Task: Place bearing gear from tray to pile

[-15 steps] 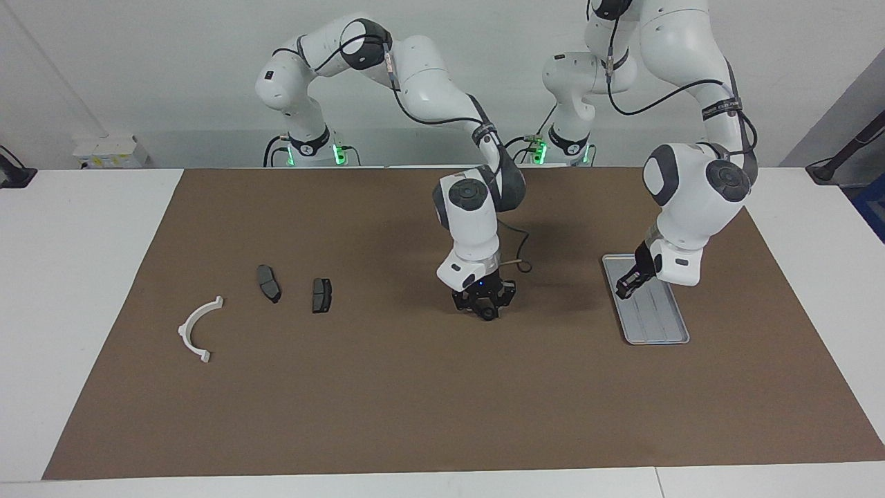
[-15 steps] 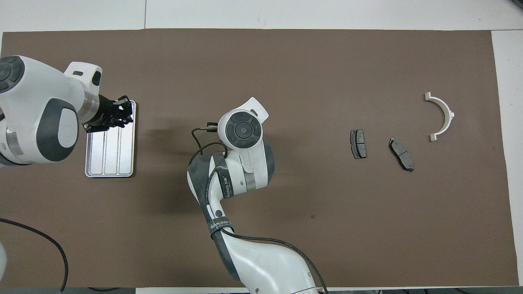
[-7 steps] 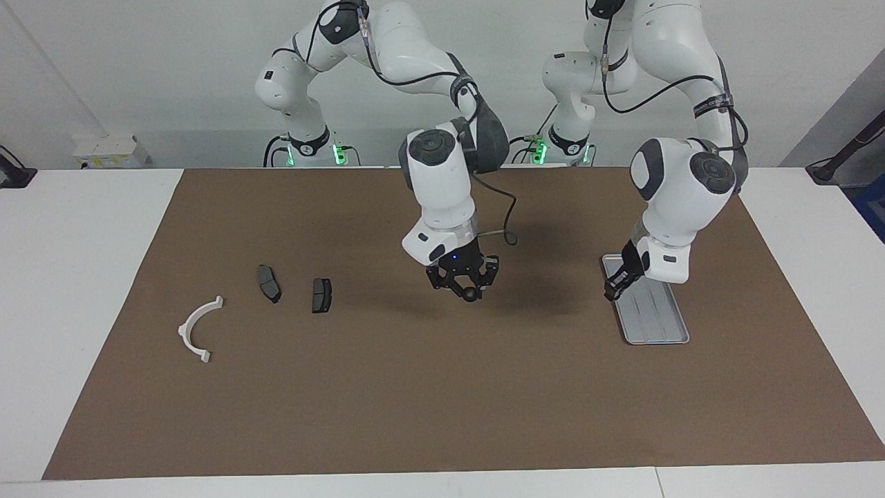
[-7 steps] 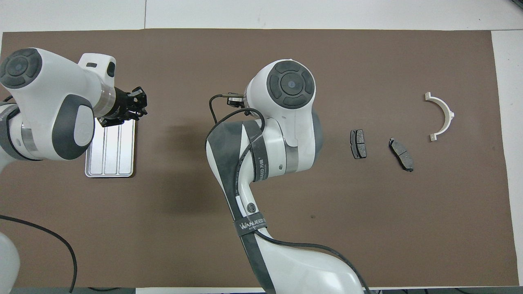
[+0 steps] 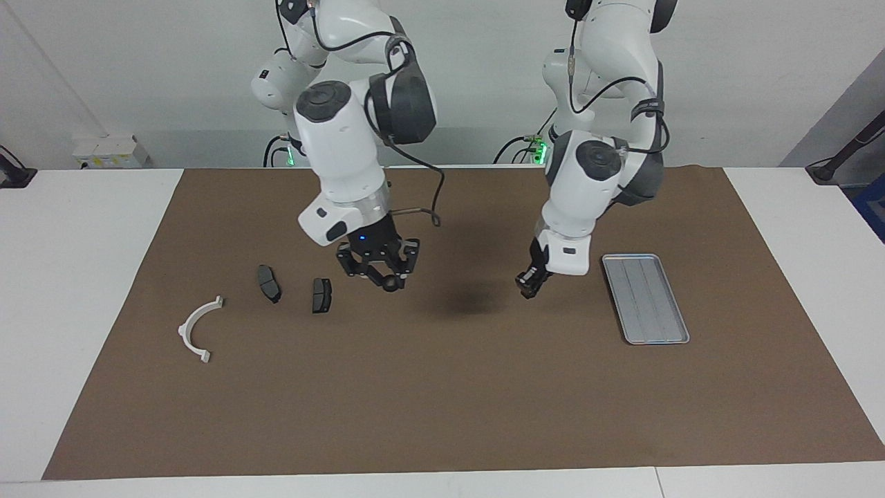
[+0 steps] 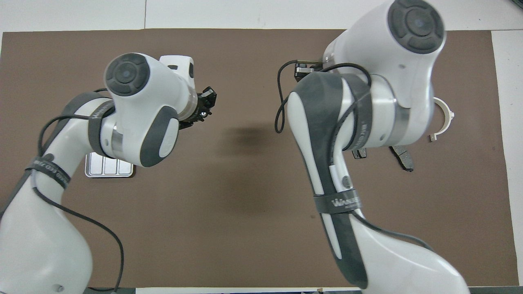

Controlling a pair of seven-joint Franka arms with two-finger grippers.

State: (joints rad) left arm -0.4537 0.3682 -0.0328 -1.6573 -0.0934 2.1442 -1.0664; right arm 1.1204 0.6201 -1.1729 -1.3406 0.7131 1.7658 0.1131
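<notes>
The tray [image 5: 646,298] lies bare toward the left arm's end of the brown mat [image 5: 442,387], with no gear left in it, so the pickup part of the job looks done. The gear [image 5: 392,282], a small dark round part, is pinched between the fingertips of the right gripper [image 5: 388,279], which hangs in the air well apart from the tray and close to the pile. Measured from the tray, the pile sits toward the right arm's end of the mat: two dark brake pads [image 5: 269,283] [image 5: 321,294] and, farthest from the tray, a white curved bracket [image 5: 198,328]. The left gripper [image 5: 527,287] hangs over bare mat just beside the tray, fingertips most likely closed on a part, and is on the move. What is left, by my reading, is a short carry to the pile, a lowering and a release.
</notes>
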